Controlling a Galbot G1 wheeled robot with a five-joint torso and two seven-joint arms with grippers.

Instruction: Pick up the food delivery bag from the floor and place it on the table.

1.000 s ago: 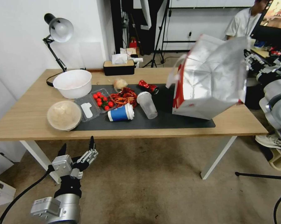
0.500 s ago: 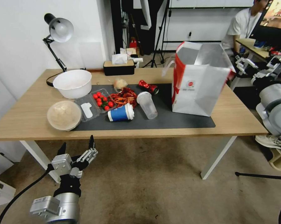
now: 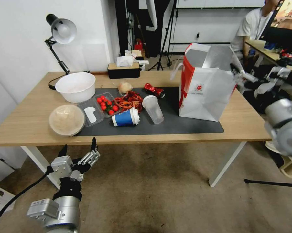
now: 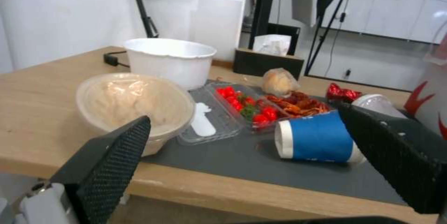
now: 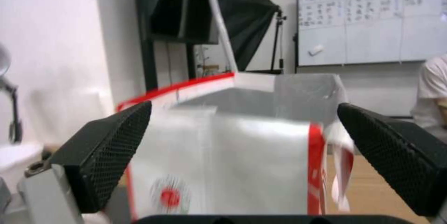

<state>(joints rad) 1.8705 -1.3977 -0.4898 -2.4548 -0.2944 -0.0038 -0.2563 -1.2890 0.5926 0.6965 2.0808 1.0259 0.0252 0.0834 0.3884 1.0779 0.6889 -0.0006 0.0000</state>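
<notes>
The food delivery bag stands upright on the right end of the dark grey mat on the table. It is white with red sides, a foil lining and a small red logo. My right gripper hangs open just right of the bag's top edge, holding nothing. In the right wrist view the bag fills the space beyond the spread fingers, and one white strap hangs down. My left gripper is open, at about tabletop height before the table's front edge.
Left of the bag lie a blue cup on its side, a clear cup, a tomato tray, a lidded bowl and a white bowl. A lamp and tissue box stand behind.
A second ago the bag hung tilted in the air; now it stands upright on the mat. The right gripper has let go and shifted slightly lower beside it. The left arm rose a little.
</notes>
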